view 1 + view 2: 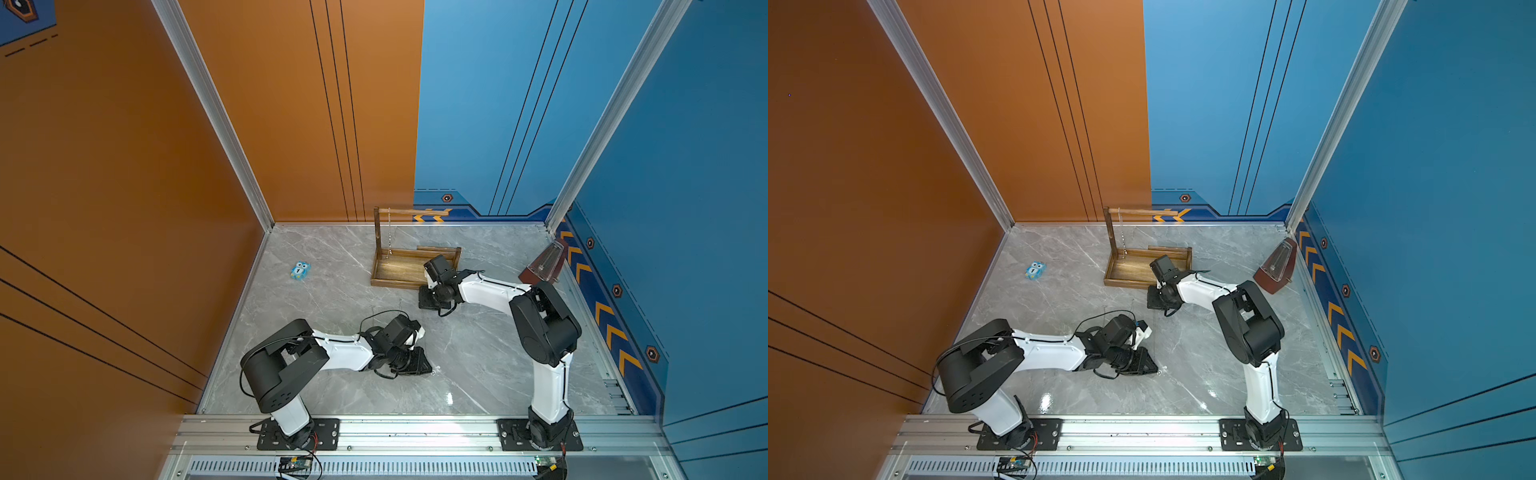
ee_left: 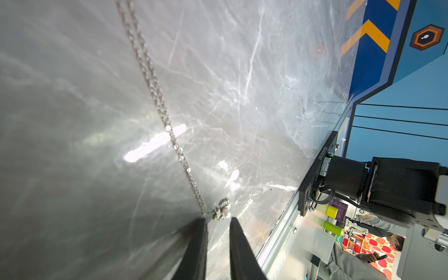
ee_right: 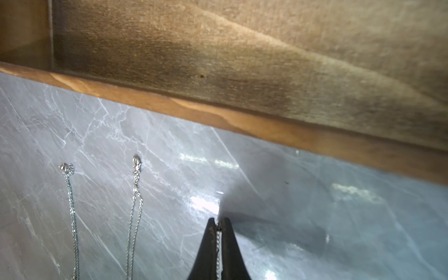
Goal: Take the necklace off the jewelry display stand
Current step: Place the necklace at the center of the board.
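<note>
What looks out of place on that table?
Thin silver chains lie loose on the grey table beside the wooden stand instead of hanging; only one necklace hangs from its rod. The right pincer is pinching another chain.

The table's [image 1: 415,395] near middle lies open, while the owl toy [image 1: 300,270], jewelry display stand [image 1: 377,232] and metronome [image 1: 544,266] block the far side.

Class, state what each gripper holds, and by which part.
The right gripper pinches a silver chain by its links. The left gripper, jaws apart, holds nothing; a necklace pendant lies at its tips.
</note>
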{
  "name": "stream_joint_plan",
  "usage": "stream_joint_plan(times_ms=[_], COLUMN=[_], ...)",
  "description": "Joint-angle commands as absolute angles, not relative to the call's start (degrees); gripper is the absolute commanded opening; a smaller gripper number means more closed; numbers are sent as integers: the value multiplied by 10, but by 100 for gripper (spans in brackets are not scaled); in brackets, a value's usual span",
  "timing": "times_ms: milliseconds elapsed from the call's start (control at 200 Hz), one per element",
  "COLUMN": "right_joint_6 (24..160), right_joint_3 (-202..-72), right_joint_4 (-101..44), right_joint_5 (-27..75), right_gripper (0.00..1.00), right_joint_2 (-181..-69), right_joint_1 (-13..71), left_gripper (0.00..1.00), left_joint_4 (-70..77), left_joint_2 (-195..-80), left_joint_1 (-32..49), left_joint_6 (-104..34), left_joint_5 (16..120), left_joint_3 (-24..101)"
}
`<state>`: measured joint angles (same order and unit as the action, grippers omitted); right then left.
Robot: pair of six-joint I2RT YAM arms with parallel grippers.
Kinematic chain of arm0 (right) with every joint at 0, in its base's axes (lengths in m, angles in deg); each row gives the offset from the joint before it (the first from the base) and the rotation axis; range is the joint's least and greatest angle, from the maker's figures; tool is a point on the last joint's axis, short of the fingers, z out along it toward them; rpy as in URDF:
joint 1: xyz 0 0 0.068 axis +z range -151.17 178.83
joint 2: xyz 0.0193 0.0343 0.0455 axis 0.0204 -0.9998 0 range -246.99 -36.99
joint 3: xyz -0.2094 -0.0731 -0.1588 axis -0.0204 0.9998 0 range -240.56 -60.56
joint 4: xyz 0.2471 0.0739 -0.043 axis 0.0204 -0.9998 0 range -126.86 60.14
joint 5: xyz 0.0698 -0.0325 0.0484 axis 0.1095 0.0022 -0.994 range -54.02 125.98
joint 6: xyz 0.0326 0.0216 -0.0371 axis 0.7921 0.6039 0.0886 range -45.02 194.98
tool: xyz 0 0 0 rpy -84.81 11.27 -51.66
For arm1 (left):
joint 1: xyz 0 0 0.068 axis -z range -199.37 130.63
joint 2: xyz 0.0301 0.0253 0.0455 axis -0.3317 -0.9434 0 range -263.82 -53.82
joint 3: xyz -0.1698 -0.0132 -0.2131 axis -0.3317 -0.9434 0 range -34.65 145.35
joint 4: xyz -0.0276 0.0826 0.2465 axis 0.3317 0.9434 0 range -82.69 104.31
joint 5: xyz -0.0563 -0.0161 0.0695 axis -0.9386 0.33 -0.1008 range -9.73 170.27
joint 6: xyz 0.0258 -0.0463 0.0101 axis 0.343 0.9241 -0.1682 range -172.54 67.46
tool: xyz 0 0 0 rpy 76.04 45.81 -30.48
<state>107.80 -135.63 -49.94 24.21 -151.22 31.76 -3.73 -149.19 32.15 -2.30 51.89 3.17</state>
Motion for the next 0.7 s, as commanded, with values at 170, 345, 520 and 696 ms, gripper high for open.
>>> stream_joint_plan(times_ms=[170,345,520,696], right_joint_6=[1072,1074,1076,1077], right_joint_3=[-1365,-1366,-1367,-1368], right_joint_4=[-508,-508,-508,-509], right_joint_5=[246,247,250,253], right_gripper=[6,17,29,36], right_joint_2=[-1522,-1522,-1521,-1520], right_joint_1=[313,310,310,308], left_gripper=[20,23,28,34], left_joint_4=[-1,-1,-1,0], left_joint_2=[-1497,-1471,-1454,-1445], left_joint_1=[315,310,302,301], left_joint_6=[-26,-25,-26,-28], left_joint_5=[529,537,537,538], left_joint_3=[6,-3,-9,-11])
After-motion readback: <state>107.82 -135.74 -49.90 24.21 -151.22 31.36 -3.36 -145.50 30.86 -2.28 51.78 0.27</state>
